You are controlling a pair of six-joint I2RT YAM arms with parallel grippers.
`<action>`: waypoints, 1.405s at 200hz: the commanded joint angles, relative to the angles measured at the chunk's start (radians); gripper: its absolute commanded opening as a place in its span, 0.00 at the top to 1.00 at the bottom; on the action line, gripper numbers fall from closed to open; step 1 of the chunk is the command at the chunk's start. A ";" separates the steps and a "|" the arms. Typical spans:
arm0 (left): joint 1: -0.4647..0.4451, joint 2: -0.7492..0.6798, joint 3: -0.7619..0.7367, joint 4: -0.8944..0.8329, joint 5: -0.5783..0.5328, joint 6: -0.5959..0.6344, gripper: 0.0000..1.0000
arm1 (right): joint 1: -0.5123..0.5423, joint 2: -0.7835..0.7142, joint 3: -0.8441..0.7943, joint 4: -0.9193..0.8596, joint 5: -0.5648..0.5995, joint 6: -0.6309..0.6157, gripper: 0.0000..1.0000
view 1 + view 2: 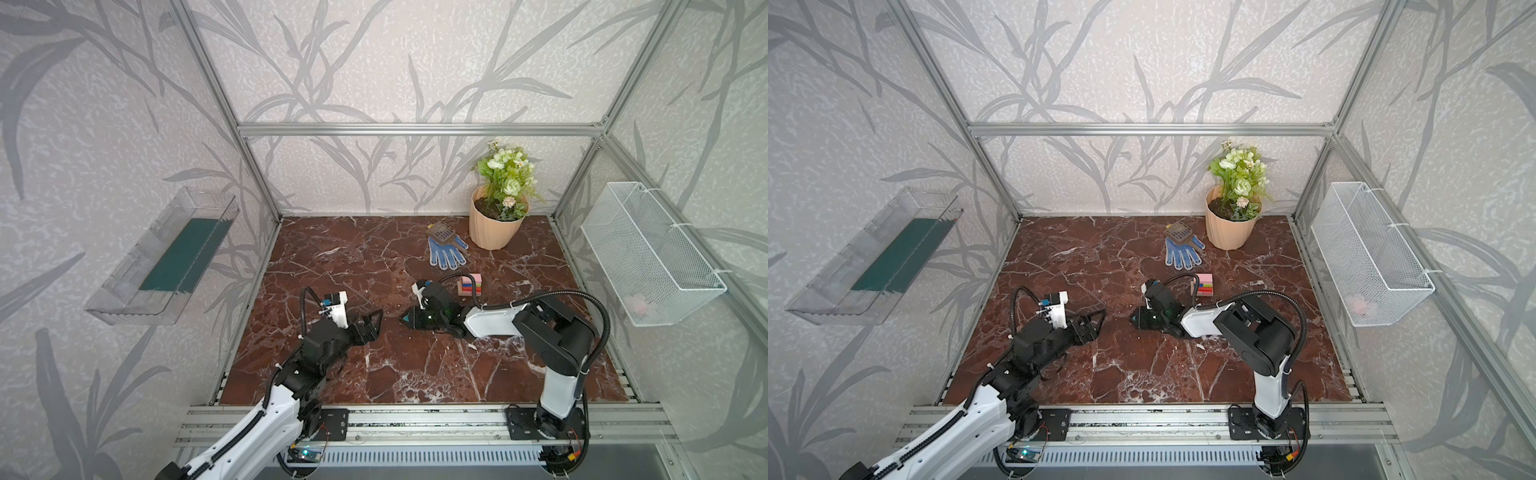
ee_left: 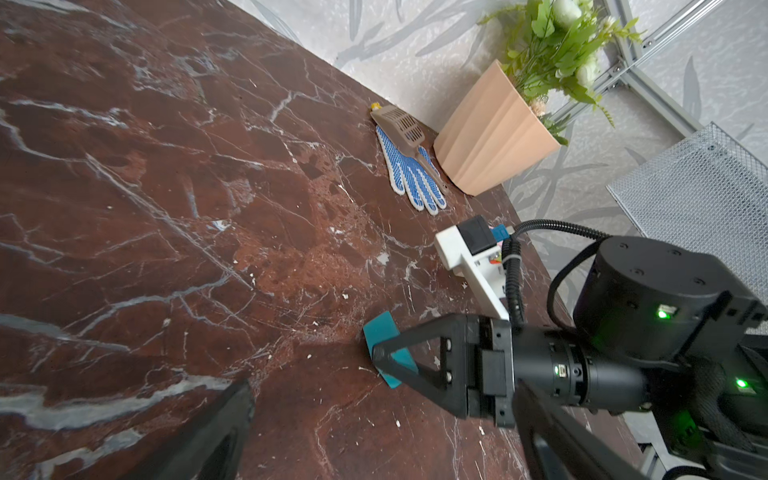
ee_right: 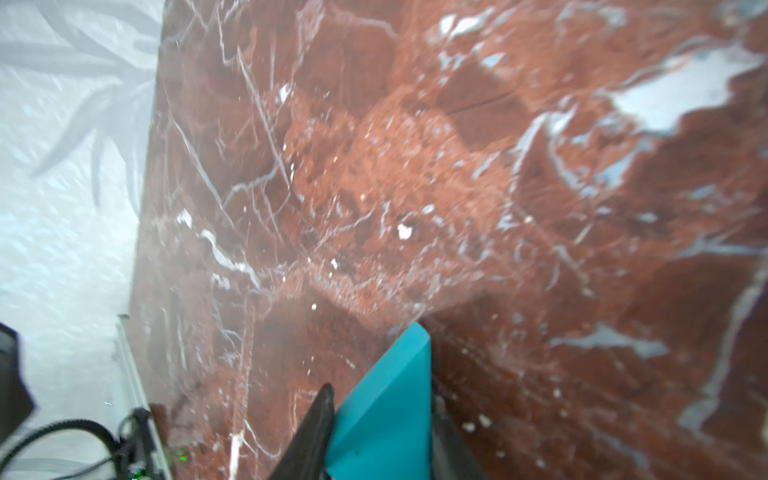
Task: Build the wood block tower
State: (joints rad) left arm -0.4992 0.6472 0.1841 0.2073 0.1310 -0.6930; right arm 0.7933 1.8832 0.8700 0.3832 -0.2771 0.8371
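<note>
The red-brown marble worktop (image 1: 374, 374) carried the low, roofless tower of painted wood blocks (image 1: 470, 284). Nearby, the right claw (image 3: 382, 395) closely flanked the teal wooden wedge (image 3: 386, 424), likely squaring it for the roof; whether it pinched was unclear. The left claw (image 1: 373, 322) gaped empty, apart.

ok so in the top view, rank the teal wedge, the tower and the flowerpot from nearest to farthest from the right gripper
From the right gripper, in a top view:
1. teal wedge: between its jaws, mid-table.
2. tower: a little further back and to the right.
3. flowerpot: by the back wall, on the right side.
</note>
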 commanded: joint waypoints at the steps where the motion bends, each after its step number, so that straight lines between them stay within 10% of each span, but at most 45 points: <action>1: -0.002 0.028 0.018 0.060 0.039 -0.007 0.01 | -0.010 0.009 -0.014 0.029 0.001 0.051 0.53; 107: -0.001 0.022 0.061 -0.083 -0.024 0.043 0.02 | 0.012 -0.143 -0.039 -0.269 0.306 -0.116 0.23; 158: 0.011 -0.246 0.132 -0.502 -0.366 0.135 0.01 | 0.134 -0.124 0.106 -0.446 0.422 -0.300 0.22; 281: 0.014 -0.260 0.181 -0.631 -0.501 0.170 0.01 | 0.206 0.041 0.301 -0.702 0.630 -0.353 0.22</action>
State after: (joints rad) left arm -0.4885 0.3664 0.3466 -0.3935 -0.3233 -0.5316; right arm 0.9997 1.8999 1.1206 -0.2245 0.2729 0.4808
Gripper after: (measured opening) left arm 0.988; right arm 0.788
